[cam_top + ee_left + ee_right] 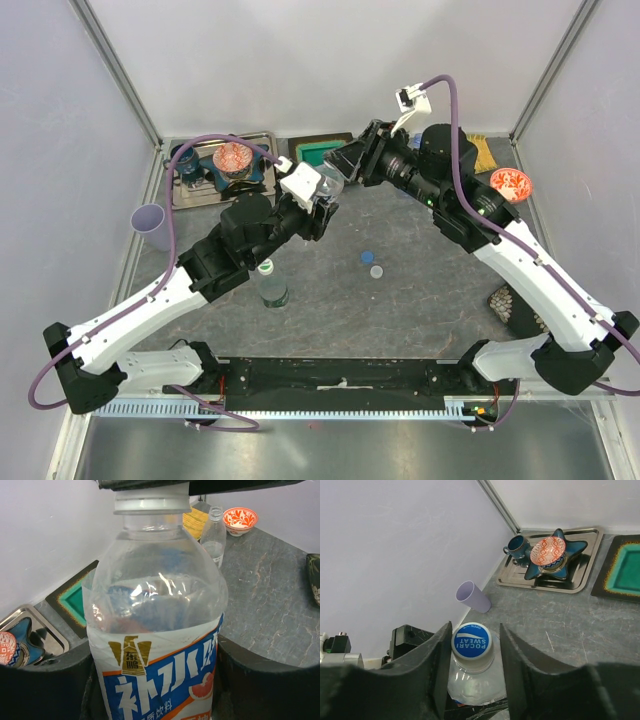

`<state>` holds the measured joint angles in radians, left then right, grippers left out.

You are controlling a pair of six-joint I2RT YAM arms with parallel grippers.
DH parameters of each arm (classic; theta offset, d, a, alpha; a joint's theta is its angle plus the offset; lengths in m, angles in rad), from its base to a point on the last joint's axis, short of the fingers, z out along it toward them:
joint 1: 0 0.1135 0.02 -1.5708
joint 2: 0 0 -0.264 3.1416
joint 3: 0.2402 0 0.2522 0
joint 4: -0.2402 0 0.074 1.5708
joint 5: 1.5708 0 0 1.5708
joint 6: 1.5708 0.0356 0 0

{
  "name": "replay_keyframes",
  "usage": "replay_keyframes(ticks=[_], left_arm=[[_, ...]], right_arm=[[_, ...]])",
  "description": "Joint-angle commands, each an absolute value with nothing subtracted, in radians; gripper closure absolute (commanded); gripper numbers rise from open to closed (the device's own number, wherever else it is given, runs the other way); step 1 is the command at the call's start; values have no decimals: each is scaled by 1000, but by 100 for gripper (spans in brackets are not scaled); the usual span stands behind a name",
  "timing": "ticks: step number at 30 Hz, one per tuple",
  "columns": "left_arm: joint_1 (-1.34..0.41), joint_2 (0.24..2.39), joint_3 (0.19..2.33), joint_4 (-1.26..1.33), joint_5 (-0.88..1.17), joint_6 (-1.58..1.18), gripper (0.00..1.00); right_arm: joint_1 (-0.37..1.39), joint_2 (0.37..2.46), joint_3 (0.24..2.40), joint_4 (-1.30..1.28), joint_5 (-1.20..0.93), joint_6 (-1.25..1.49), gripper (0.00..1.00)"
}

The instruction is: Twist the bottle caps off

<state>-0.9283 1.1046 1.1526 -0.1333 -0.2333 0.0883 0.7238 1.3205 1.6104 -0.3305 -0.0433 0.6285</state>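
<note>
My left gripper (320, 205) (155, 695) is shut on a clear bottle (155, 610) (331, 184) with a blue, white and orange label, held upright above the table. Its blue-and-white cap (471, 641), printed POCARI SWEAT, is on the neck. My right gripper (347, 163) (474, 635) is open and straddles that cap; the left finger touches it and a gap shows on the right. A green-label bottle (270, 284) with its cap on stands near the left arm. A blue cap (367, 256) and a grey-white cap (376, 271) lie loose on the table. An uncapped bottle (214, 531) stands at the back.
A lilac cup (150, 224) (473, 597) stands at the left wall. A metal tray (196, 192) with a blue star dish and a red-patterned bowl (232, 158) is back left, beside a green tray (316, 152). Another red bowl (511, 183) and a dark dish (508, 304) are on the right.
</note>
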Motion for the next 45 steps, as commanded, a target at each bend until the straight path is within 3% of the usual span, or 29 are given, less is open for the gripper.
replay_keyframes(ticks=[1,3,6,7,18,21,25,30,37,45], left_arm=[[-936,1101,1161,-81,-253,133,59],[-936,1101,1160,-83,-255,132,59],[-936,1103,1160,-78,-253,135,59],[-936,1100,1161,-77,-253,133,59],[-934,1063,1201,-100,-167,133,57],[-927,1054,1250,-162,-8,133,58],[-875,1058,1324,-247,463,88,60],[-764,1071,1336,-213,839,-57,60],[-601,1100,1241,162,1254,-400,60],[-584,1204,1198,582,1391,-750,60]], right_arm=[[727,1310,1592,-290,-20,623,57],[726,1308,1586,-287,-25,618,66],[726,1310,1575,-287,-41,621,97],[727,1309,1569,-287,-44,621,100],[727,1267,1526,-284,-213,474,100],[726,1262,1560,-321,-303,407,100],[718,1238,1577,-339,-421,339,100],[706,1210,1585,-336,-554,299,100],[704,1134,1526,-253,-770,238,100],[704,1106,1436,-147,-1008,186,100]])
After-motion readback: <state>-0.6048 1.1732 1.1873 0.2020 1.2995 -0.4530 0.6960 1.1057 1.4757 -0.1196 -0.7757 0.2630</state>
